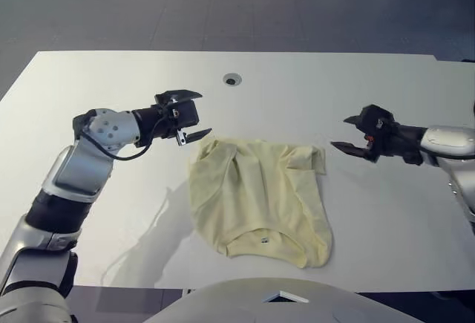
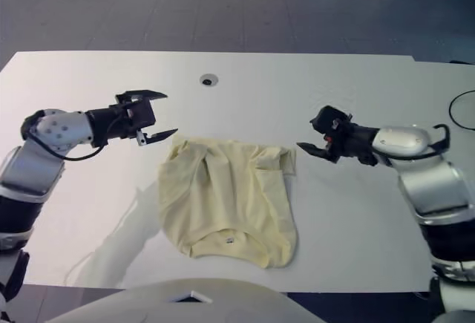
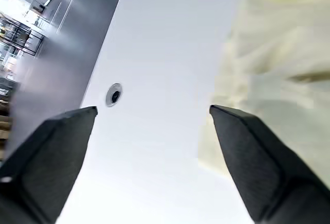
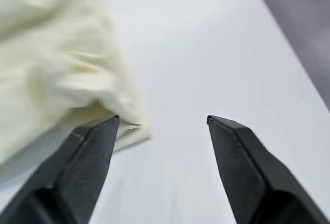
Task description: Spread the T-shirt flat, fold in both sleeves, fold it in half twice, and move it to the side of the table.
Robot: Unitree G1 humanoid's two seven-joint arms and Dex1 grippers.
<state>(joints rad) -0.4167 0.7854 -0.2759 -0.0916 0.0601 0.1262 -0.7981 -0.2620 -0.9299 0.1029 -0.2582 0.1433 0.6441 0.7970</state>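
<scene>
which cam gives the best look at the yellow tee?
Left eye view: the whole pale yellow fabric T-shirt lies rumpled on the white table, collar toward the robot; right eye view matches. Each wrist view catches one edge of it.

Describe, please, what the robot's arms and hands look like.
The left arm and right arm have silver-grey shells with black joint sections. A black cable loops beside each wrist. The left hand and right hand are black, each with two tapered, pointed fingers.
</scene>
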